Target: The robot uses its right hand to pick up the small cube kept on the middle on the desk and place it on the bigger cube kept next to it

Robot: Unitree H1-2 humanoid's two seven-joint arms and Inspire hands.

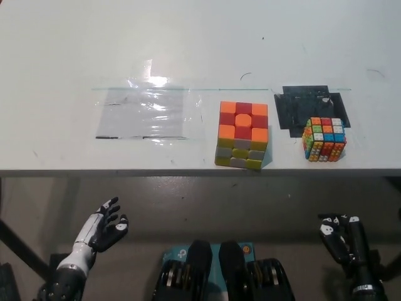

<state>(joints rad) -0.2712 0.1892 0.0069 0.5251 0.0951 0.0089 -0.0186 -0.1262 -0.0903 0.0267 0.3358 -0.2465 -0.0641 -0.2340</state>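
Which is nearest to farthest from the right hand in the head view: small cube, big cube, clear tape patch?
From the right hand, low at bottom right below the desk edge:
1. Small cube, just in front of the black tape patch, right side of the desk.
2. Big cube, middle.
3. Clear tape patch, left.

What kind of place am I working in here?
Likely a lab or test bench, not a home: a plain white desk with a clear taped sheet, a black tape patch, and two puzzle cubes, bigger cube and small cube.
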